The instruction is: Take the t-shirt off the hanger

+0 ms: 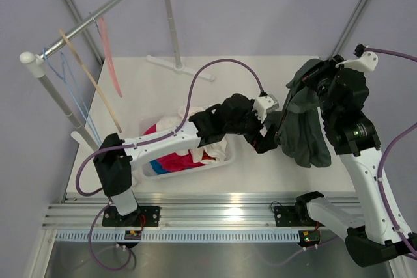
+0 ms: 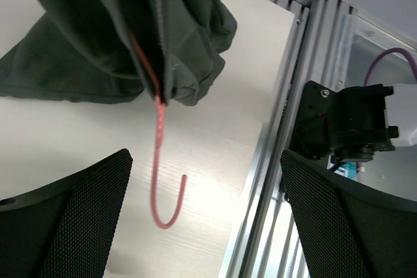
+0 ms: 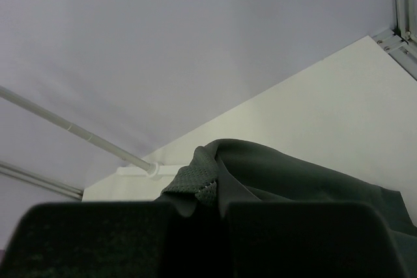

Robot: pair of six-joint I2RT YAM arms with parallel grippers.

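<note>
The dark grey t-shirt [image 1: 305, 128] hangs bunched above the table's right side, and my right gripper [image 1: 314, 77] is shut on its top fold. In the right wrist view the cloth [image 3: 293, 180] is pinched between the dark fingers [image 3: 98, 239] of the right gripper [image 3: 202, 226]. My left gripper [image 1: 266, 138] sits just left of the shirt, open. In the left wrist view the pink hanger's hook [image 2: 158, 161] sticks out of the t-shirt [image 2: 98, 30], slightly beyond the open left gripper [image 2: 205, 157] and nearer its left finger, touching neither. The hanger's remaining wire is hidden in the cloth.
A white basket [image 1: 225, 159] holding white, red and blue garments sits under my left arm. A clothes rail [image 1: 98, 21] at the back left carries a salmon hanger [image 1: 109, 56], a wooden hanger [image 1: 91, 79] and a blue one [image 1: 68, 76]. An aluminium rail [image 2: 287, 96] runs along the near edge.
</note>
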